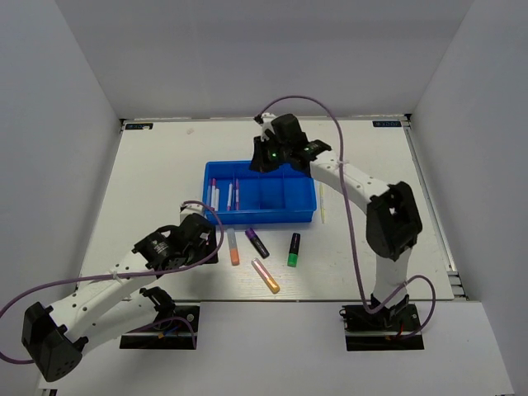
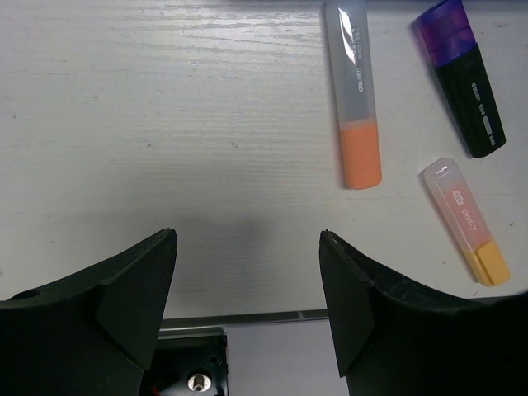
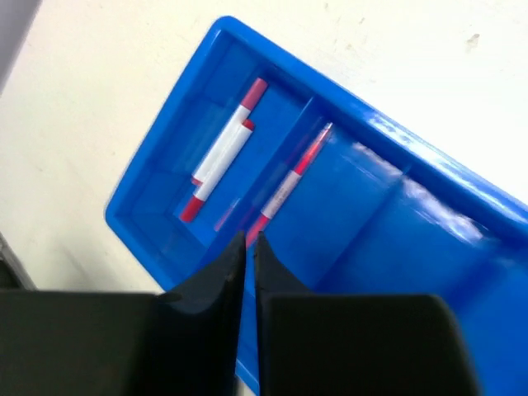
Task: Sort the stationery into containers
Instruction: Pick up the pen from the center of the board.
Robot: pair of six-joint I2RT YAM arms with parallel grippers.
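White table, grey walls on three sides; nothing lies between the left gripper and the loose highlighters; its jaws stand wide and empty over bare table just left of them. The right gripper hangs above the tray, fingers at a thin slit, nothing in it.

Tray: bright blue, shallow, mid-table. Pens lie in its two left compartments: two white pens with red caps in the end one, pink pen past the divider.

In front of the tray: orange highlighter; purple highlighter; yellow highlighter; green highlighter. Yellow pen lies just right of the tray.

Pink pen blurred; orange highlighter's top cut off in the left wrist view; tray's far end out of the right wrist frame.
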